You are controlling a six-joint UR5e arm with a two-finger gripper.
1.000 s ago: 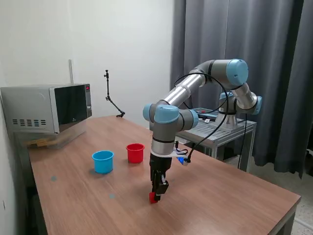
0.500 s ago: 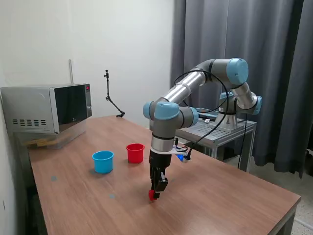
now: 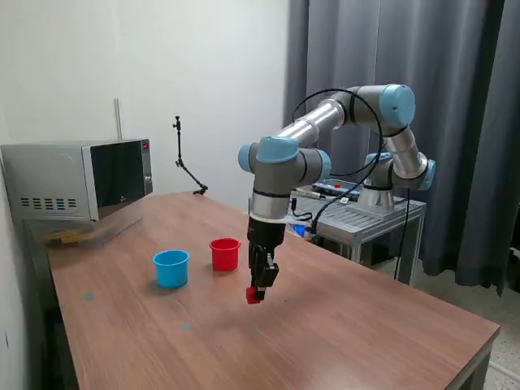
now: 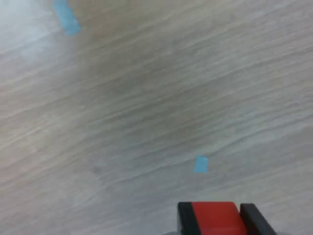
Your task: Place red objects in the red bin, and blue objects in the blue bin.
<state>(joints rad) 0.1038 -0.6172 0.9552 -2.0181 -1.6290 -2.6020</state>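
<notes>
1. Wood-grain tabletop point(image 3: 366, 317) fills the scene, with a pale wall and grey curtains behind, a microwave point(image 3: 77, 179) at the far corner on the exterior view's left, and a few small blue tape marks point(image 4: 200, 164) stuck to the wood.

2. The tool point(image 3: 255, 296) hangs clear of the tabletop, its jaws narrowed onto a red cube point(image 4: 217, 219) — the wrist view shows the red block pinched between two black fingers point(image 4: 185, 218), with bare wood below it.

3. The red cup point(image 3: 225, 253) is the target for this cube, by colour. It stands upright on the tabletop, to the exterior view's left of the tool and farther from the camera; the rim looks roughly level with or a little above the held cube.

4. The light blue cup point(image 3: 171, 268) stands just beside the red cup, farther to the exterior view's left — so the red cup is the nearer of the two to the tool.

5. Judging from this, the coming move turns on carrying the cube toward the exterior view's left and away from the camera, high enough to clear the red rim before letting go.

6. No other cubes can be made out in either view.
</notes>
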